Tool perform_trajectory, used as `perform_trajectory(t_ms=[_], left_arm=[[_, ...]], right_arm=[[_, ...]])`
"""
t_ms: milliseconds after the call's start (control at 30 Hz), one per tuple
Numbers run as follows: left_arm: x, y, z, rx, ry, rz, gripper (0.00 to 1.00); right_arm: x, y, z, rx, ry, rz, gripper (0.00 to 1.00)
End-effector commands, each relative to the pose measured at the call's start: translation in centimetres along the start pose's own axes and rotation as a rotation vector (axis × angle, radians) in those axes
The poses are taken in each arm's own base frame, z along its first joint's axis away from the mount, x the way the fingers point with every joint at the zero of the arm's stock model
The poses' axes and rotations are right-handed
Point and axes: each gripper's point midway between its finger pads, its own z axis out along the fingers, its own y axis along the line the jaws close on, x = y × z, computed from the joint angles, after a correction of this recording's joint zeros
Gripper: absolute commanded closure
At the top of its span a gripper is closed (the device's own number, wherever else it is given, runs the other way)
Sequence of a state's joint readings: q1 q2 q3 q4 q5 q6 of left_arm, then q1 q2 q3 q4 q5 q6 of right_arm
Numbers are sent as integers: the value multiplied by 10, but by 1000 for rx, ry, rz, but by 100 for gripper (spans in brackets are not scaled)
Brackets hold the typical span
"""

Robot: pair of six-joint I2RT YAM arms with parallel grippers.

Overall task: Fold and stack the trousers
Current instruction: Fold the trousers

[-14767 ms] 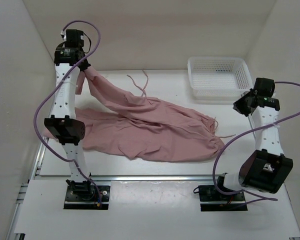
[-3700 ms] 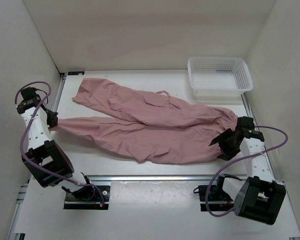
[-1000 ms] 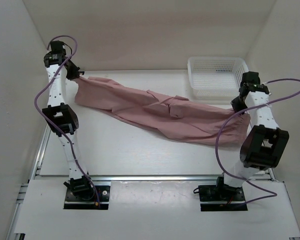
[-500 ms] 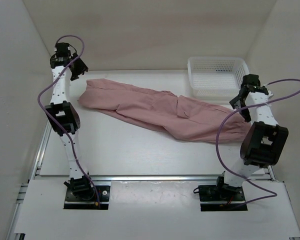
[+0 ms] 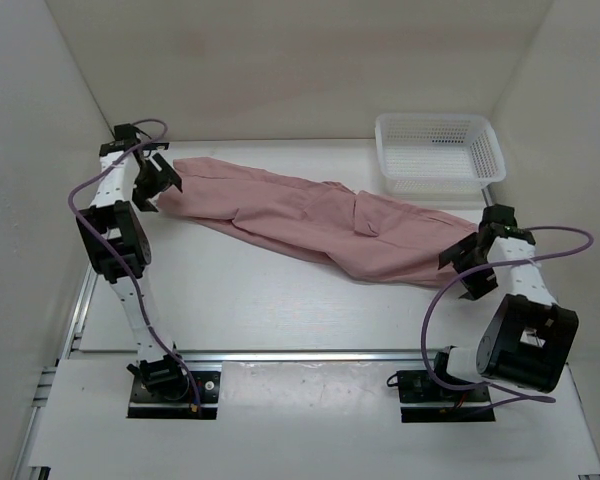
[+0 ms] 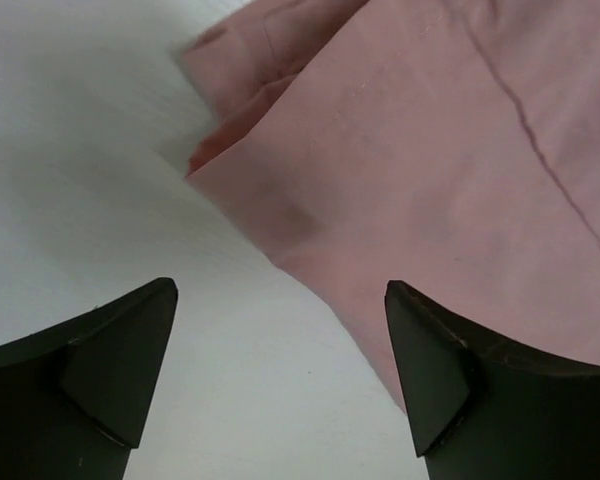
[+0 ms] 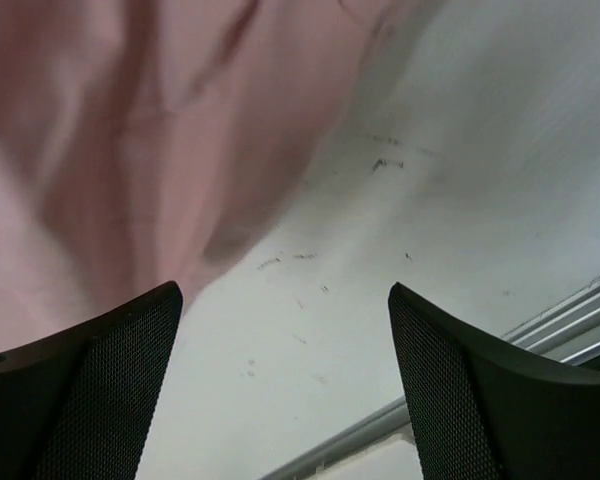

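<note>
The dusty-pink trousers (image 5: 310, 218) lie flat on the white table as one long strip, one leg folded over the other, running from the far left to the right. My left gripper (image 5: 158, 182) hovers open at the strip's left end; the left wrist view shows the cloth's end (image 6: 430, 170) just beyond the empty fingers (image 6: 120, 360). My right gripper (image 5: 468, 262) is open beside the right end, with pink fabric (image 7: 130, 150) ahead of its fingers (image 7: 460, 380) and bare table between them.
A white mesh basket (image 5: 438, 152) stands at the back right corner. White walls close in the table on three sides. A metal rail (image 5: 300, 355) runs along the near edge, also seen in the right wrist view as a grey rail (image 7: 380, 430).
Both grippers opened and let go of the trousers' ends. The cloth dropped flat onto the table. Both arms then lowered and drew back, the right one toward the near side.
</note>
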State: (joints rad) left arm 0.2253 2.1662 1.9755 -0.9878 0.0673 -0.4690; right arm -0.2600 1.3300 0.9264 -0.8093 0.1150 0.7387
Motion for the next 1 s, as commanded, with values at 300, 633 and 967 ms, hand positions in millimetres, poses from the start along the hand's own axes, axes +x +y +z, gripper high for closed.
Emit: perform_trajectory(t_ms=[300,633,967], left_arm=[[33,-33,70,71,158,-37,8],[11,-47,93,101,124,-59,90],[-91,-42,-22,190,-169,-81,90]], right_arm=[[-14,13,33,-44,-12,58,18],[-51,27,83,-7,3,122,55],[-107,57,4,-114,-154,104,100]])
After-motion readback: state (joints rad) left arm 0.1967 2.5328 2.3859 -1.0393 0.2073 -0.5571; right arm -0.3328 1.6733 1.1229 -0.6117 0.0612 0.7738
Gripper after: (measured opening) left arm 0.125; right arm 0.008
